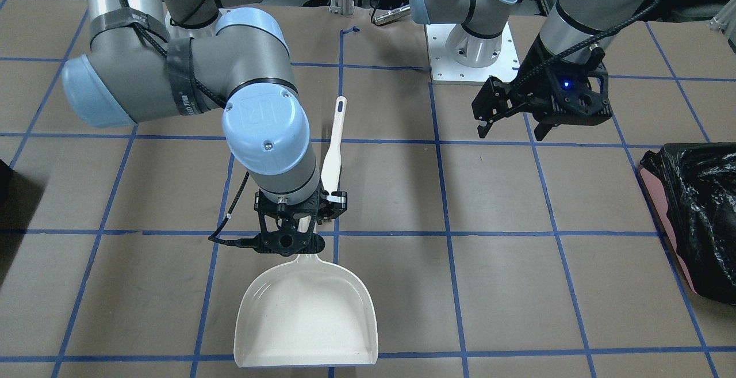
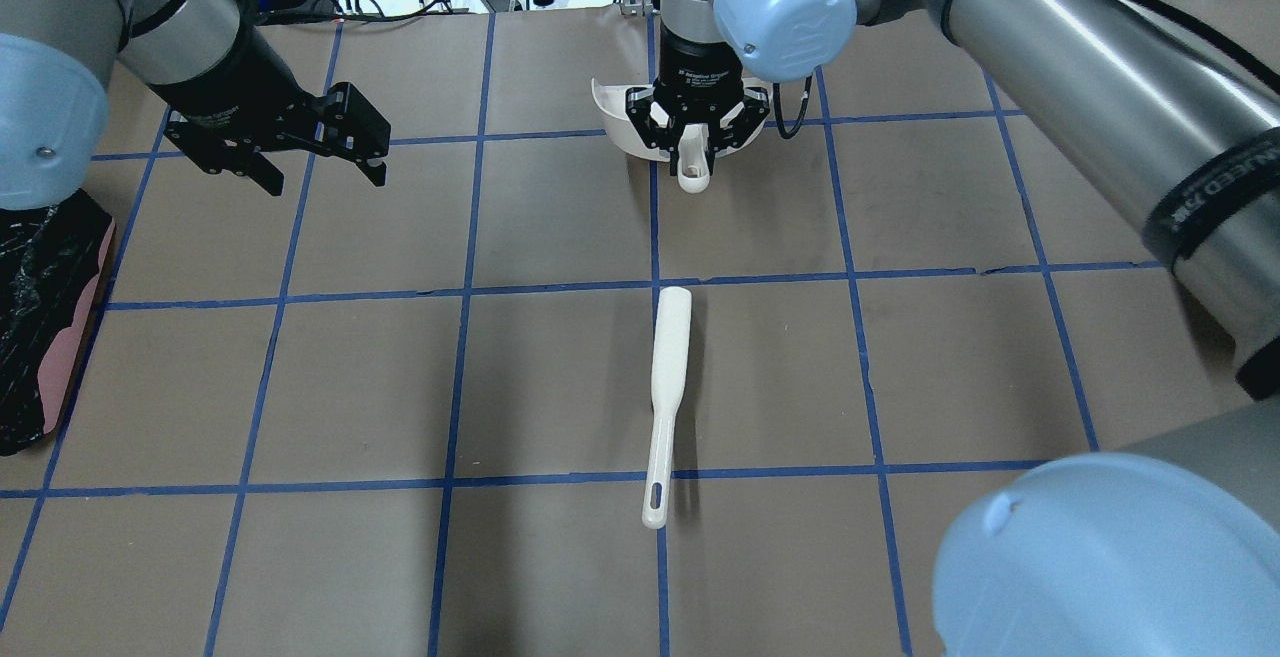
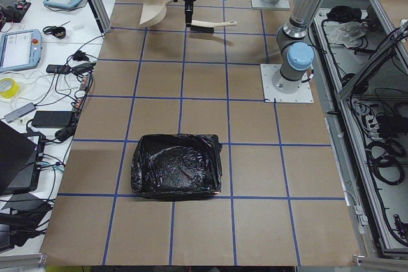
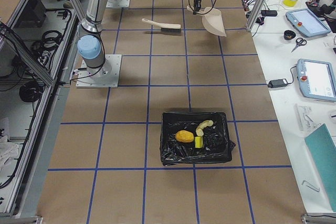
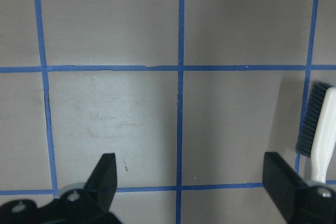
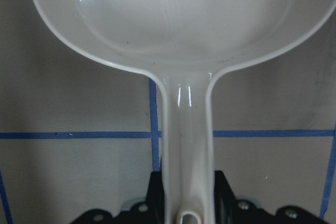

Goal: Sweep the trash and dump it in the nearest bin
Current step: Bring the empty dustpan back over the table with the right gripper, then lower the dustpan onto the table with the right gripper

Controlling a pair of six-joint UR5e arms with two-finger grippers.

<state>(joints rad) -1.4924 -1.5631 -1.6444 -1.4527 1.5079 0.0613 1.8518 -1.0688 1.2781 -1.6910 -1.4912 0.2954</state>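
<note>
The trash lies inside a black-lined bin (image 4: 223,145) in the exterior right view: an orange-yellow lump (image 4: 184,136), a green-and-yellow sponge block (image 4: 199,142) and a pale yellow crescent (image 4: 204,126). My right gripper (image 1: 300,229) (image 2: 693,149) is shut on the handle of the white dustpan (image 1: 307,315), whose pan (image 6: 184,9) holds nothing. My left gripper (image 1: 512,130) (image 2: 325,180) is open and empty, above bare table away from the dustpan. Its fingers (image 5: 107,169) frame only tape lines.
A white brush (image 2: 665,407) (image 1: 333,148) lies on the table behind the dustpan; its bristles show in the left wrist view (image 5: 310,124). A second black-lined bin (image 3: 177,173) (image 2: 40,317) sits at the table's end on my left.
</note>
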